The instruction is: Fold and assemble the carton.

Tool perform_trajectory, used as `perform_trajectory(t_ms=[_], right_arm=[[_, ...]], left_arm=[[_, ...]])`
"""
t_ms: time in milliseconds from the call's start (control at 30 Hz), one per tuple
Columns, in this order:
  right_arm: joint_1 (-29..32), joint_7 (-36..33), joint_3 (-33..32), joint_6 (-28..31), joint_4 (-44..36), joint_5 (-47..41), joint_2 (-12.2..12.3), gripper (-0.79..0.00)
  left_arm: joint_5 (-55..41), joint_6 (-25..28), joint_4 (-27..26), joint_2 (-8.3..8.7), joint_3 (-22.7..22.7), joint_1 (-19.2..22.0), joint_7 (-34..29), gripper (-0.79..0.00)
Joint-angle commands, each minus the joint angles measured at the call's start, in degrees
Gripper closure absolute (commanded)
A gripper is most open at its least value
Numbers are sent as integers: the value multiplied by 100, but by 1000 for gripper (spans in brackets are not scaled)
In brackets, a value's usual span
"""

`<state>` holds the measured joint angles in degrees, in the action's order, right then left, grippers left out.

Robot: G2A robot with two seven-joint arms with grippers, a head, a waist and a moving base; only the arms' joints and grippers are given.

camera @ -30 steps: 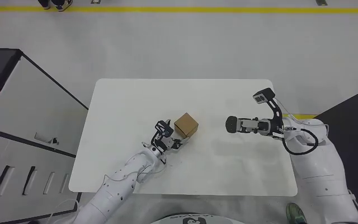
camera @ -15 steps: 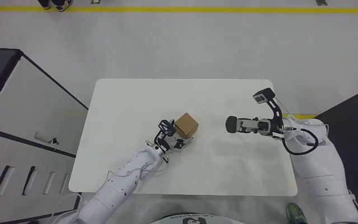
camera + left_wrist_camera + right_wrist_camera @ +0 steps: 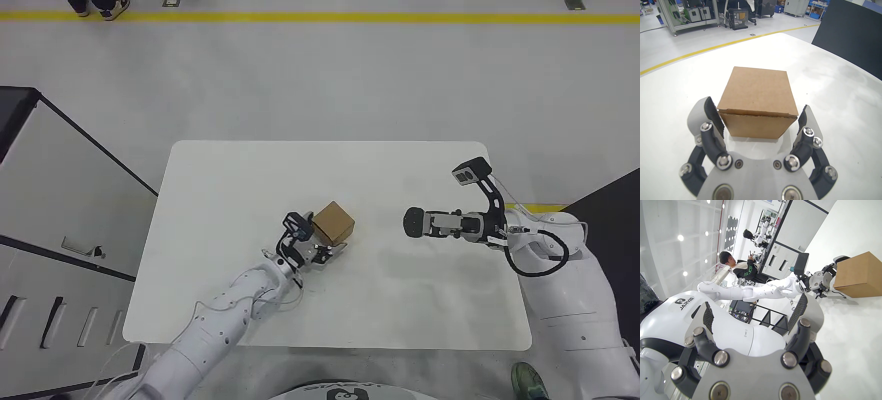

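Observation:
A small brown carton (image 3: 333, 222) stands closed as a cube near the middle of the white table (image 3: 420, 180). In the left wrist view the carton (image 3: 757, 102) sits between the fingers of my left gripper (image 3: 758, 118), which is open around its near edge; the fingertips lie beside the box corners, one close to touching. My left gripper (image 3: 312, 246) is at the carton's near-left side. My right gripper (image 3: 413, 222) hovers open and empty to the carton's right, well apart. The right wrist view shows the carton (image 3: 857, 275) and the left gripper (image 3: 832, 281) at it.
A dark panel (image 3: 20, 110) stands off the table's right side and a white cabinet (image 3: 60, 230) off its left side. The table's far half and its right part are bare. A yellow floor line (image 3: 320, 16) runs beyond the table.
My left gripper has crept slightly forward and to the right, closing in on the carton's near side. The carton and the right arm have kept still.

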<state>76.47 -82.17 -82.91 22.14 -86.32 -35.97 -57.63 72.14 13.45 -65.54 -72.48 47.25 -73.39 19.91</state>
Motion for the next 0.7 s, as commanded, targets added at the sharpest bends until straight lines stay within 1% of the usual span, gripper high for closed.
perform_trajectory(t_ms=[0, 100, 667], right_arm=[[0, 0, 0, 0, 0, 0, 0, -785], [0, 0, 0, 0, 0, 0, 0, -785], [0, 0, 0, 0, 0, 0, 0, -785]], left_arm=[[-10, 13, 41, -17, -8, 22, 14, -785], [7, -57, 88, -43, -13, 41, 42, -785], [-20, 99, 347, -153, -39, 145, 92, -785]])
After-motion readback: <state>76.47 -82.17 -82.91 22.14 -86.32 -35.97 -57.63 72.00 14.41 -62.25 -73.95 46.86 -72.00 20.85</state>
